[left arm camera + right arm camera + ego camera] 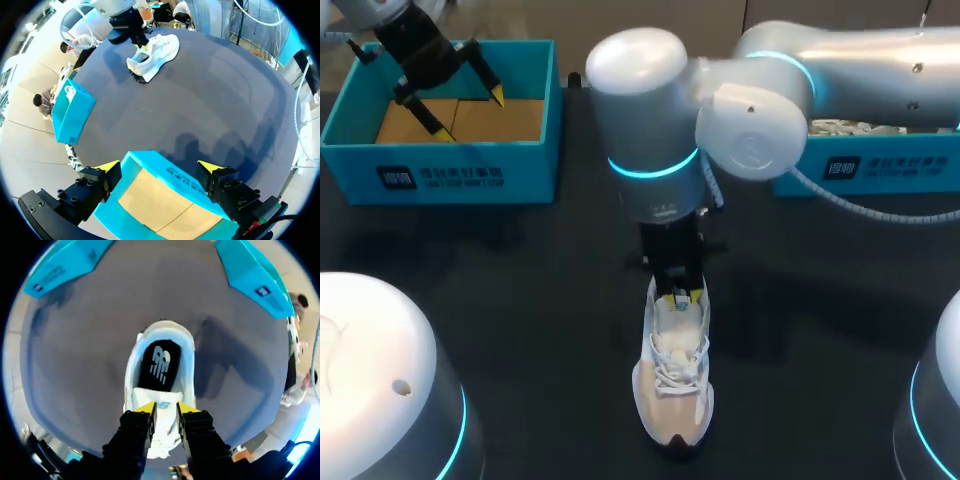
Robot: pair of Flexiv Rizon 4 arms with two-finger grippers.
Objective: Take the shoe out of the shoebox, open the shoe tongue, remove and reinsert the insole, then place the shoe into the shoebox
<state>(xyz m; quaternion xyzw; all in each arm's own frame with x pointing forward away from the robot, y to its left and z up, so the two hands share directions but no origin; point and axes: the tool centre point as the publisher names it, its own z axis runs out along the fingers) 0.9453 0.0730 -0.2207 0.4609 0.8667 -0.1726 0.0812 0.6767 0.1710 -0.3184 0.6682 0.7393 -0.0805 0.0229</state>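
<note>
The shoe (675, 390) seems light, its tongue (165, 429) soft; our right end effector (682, 297), narrow, pinches the tongue, a good hold. Our left end effector (160, 166) hangs wide over the shoebox (525, 165).

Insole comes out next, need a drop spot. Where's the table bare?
Bare table left of the shoe, up to the left shoebox's front wall; likewise right of the shoe, below the second box. Crowded: shoe opening, right gripper pinching the tongue; left gripper hangs over the left shoebox.
</note>
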